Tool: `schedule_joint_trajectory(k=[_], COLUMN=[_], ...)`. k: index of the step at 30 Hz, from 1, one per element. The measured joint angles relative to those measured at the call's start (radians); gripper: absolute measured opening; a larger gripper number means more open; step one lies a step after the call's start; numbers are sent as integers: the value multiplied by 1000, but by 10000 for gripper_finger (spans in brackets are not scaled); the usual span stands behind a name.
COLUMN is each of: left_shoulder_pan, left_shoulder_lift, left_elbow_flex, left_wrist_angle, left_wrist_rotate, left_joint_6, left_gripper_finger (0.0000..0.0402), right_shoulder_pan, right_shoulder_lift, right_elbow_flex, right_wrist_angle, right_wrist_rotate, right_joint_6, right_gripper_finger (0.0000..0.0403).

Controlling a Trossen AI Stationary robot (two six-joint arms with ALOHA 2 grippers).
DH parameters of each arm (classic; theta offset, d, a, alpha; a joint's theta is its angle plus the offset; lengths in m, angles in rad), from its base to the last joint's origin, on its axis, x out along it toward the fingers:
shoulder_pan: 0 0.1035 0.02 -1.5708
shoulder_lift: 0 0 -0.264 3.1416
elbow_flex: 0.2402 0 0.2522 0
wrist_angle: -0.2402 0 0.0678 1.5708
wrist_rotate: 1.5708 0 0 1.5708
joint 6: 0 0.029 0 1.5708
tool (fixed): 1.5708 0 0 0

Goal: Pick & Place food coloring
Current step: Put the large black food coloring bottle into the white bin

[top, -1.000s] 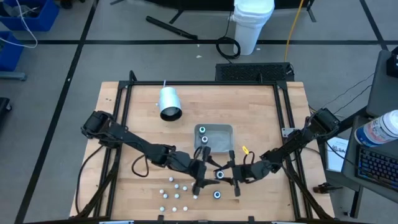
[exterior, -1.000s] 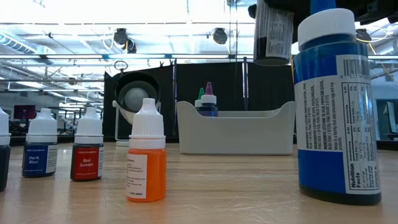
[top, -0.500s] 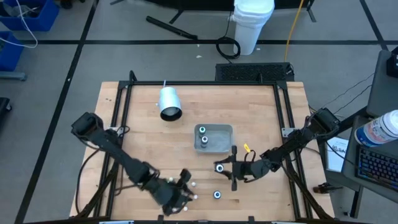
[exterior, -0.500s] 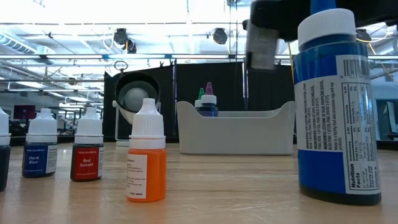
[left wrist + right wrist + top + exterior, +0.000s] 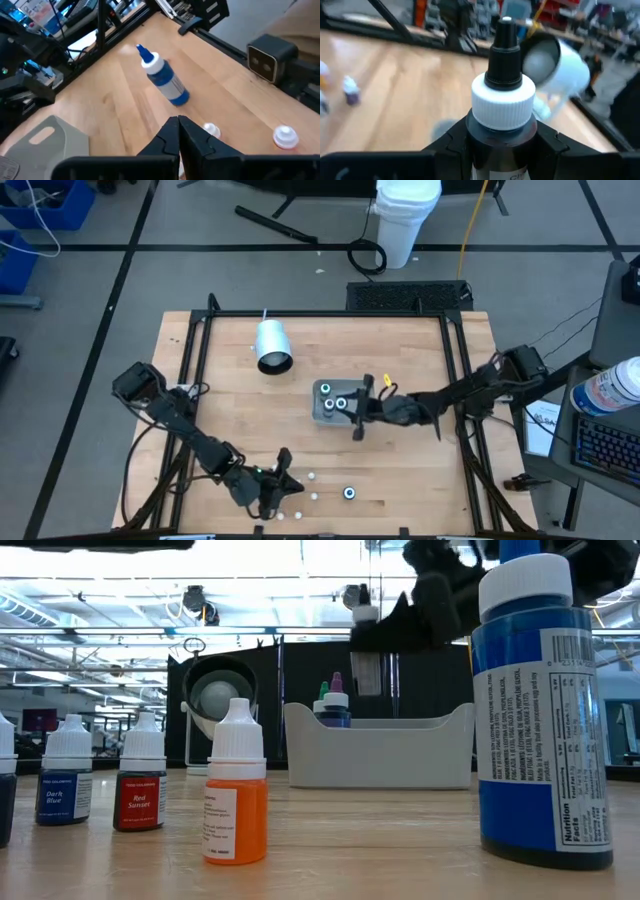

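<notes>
Food coloring bottle clamped in right end effector above grey tray holding bottles.

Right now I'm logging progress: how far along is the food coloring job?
Done: two bottles sit in the tray. In hand: the right gripper holds a black-tipped bottle above the tray. Left: a blue bottle and small bottles on the table by the shut left gripper.
</notes>
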State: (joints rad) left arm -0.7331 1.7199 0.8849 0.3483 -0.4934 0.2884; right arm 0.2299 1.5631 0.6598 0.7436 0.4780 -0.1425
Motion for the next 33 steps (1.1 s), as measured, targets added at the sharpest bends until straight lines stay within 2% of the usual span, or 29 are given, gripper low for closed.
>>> schedule_joint_trajectory(k=[5,13,17,20,24,26,30,33], left_shoulder_pan=[-3,-8,-8,-9,-6,-1,16,31], left_shoulder_lift=[0,0,-1,-1,-1,-1,-1,-1], left_elbow_flex=[-7,-7,-7,-7,-7,-7,-7,-7], left_wrist_angle=[2,-6,-6,-6,-6,-3,9,26], left_wrist_rotate=[-7,-6,-7,-6,-6,-5,-5,-4], left_joint_6=[2,14,14,21,26,32,31,31], left_gripper_finger=[17,4,16,24,23,17,4,10], right_shoulder_pan=[-42,-60,-81,-95,-105,-105,-91,-78], right_shoulder_lift=[0,0,0,0,0,0,1,17], right_elbow_flex=[0,0,-33,-104,-211,-232,-198,-151], right_wrist_angle=[-13,-18,-12,72,302,338,294,233], right_wrist_rotate=[-40,-37,-36,-50,-131,-139,-144,-144], right_joint_6=[25,22,52,84,125,131,127,126], right_gripper_finger=[125,125,125,125,125,124,120,120])
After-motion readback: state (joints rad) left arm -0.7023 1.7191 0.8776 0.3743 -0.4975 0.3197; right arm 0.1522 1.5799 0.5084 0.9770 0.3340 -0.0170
